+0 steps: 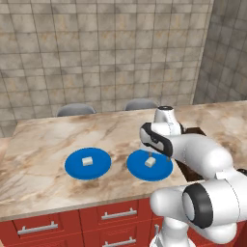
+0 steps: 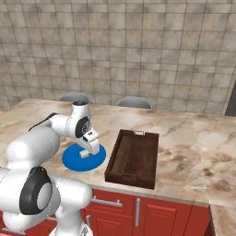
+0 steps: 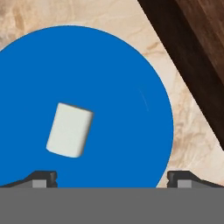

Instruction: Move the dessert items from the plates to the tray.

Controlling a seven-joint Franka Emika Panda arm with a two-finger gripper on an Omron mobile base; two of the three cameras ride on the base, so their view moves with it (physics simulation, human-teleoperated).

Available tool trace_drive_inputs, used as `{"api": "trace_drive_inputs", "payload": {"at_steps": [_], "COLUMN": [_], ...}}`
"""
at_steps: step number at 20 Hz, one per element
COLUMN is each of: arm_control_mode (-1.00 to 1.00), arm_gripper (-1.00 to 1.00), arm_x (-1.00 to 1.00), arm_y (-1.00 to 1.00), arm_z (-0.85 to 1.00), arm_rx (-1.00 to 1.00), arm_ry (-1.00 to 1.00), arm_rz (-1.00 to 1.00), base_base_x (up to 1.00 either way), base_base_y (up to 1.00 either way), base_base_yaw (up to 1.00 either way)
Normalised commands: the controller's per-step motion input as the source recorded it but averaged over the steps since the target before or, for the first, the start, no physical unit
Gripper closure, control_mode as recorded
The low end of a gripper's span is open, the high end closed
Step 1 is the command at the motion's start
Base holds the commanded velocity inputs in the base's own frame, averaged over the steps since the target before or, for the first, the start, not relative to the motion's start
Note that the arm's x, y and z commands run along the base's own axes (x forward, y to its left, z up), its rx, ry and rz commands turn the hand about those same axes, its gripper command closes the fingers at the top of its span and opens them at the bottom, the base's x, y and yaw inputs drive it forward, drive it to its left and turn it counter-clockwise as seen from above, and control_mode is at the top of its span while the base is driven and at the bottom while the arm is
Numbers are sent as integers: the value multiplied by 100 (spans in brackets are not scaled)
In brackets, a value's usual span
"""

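Note:
Two blue plates lie on the marble counter, the left plate (image 1: 75, 169) and the right plate (image 1: 137, 169), each with a small cream dessert cube on it: one (image 1: 87, 161) and the other (image 1: 150, 162). My gripper (image 1: 151, 155) hangs open just above the right plate (image 2: 73, 162) and its cube (image 2: 84, 154), not touching either. In the hand view the cube (image 3: 69, 130) lies on the plate (image 3: 122, 87) left of centre, ahead of the wide-apart fingertips (image 3: 43, 178). The dark wooden tray (image 2: 133, 157) sits right beside this plate, with its rim (image 3: 197, 43) showing at the upper right.
Two grey chair backs (image 1: 76, 109) (image 1: 140, 103) rise behind the counter's far edge. Red drawer fronts (image 1: 106, 214) sit below the near edge. Bare marble (image 2: 193, 152) stretches to the right of the tray. A tiled wall stands behind.

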Motion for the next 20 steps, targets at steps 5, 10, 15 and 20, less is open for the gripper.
{"api": "trace_drive_inputs", "payload": {"at_steps": [5, 10, 15, 20], "arm_control_mode": [-100, -100, -100, -100], "arm_gripper": [-100, -100, -100, -100], "arm_x": [8, 21, 21, 8], "arm_y": [10, 6, 2, 2], "arm_z": [-2, -8, -19, -27], "arm_rx": [0, 0, 0, 0], "arm_ry": [3, 2, 1, 1], "arm_rz": [0, 0, 0, 0], "base_base_x": [0, 0, 0, 0], "base_base_y": [0, 0, 0, 0], "base_base_yaw": [0, 0, 0, 0]}}
